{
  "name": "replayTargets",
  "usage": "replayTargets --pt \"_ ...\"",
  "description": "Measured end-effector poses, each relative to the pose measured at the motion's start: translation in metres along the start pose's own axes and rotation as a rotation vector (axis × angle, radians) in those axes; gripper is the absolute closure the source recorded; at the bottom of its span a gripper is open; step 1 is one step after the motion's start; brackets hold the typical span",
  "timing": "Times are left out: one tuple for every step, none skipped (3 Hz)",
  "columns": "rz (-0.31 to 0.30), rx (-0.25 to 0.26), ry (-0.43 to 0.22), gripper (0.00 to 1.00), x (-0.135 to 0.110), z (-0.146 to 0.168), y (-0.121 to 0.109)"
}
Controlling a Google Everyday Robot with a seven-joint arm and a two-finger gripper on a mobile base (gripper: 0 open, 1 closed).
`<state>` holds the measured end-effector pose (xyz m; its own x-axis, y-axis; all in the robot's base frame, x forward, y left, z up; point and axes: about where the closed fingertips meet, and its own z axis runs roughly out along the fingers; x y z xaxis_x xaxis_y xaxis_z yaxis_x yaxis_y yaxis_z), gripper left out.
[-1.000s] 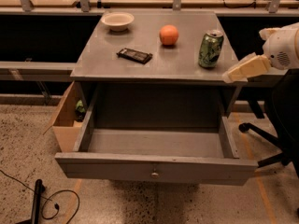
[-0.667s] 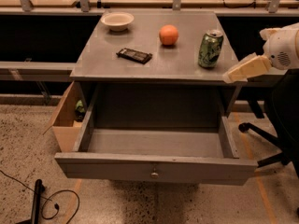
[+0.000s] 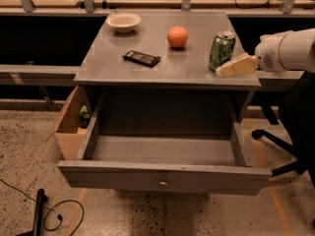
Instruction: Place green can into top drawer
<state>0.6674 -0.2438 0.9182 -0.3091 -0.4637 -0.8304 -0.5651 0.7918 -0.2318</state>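
The green can (image 3: 221, 50) stands upright near the right front of the grey cabinet top (image 3: 147, 70). My gripper (image 3: 235, 67) reaches in from the right on a white arm, its tan fingers just right of and slightly below the can, close to it. The top drawer (image 3: 162, 173) is pulled wide open below the cabinet top, its inside bare, with a small round metal knob on its front panel.
An orange (image 3: 177, 36), a dark flat bar (image 3: 141, 58) and a white bowl (image 3: 123, 21) sit on the cabinet top. A tan wooden box (image 3: 69, 127) stands at the cabinet's left. A black office chair base (image 3: 285, 146) is at the right. A cable (image 3: 54, 213) lies on the floor.
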Motion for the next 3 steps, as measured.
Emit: replayTargets --pt "0.062 0.041 -0.056 0.0 -0.006 0.034 -0.015" --pt "0.117 0.057 -0.132 0.0 -0.005 0.065 -0.032" --pt "0.159 0.052 -0.208 0.18 -0.003 0.087 -0.043"
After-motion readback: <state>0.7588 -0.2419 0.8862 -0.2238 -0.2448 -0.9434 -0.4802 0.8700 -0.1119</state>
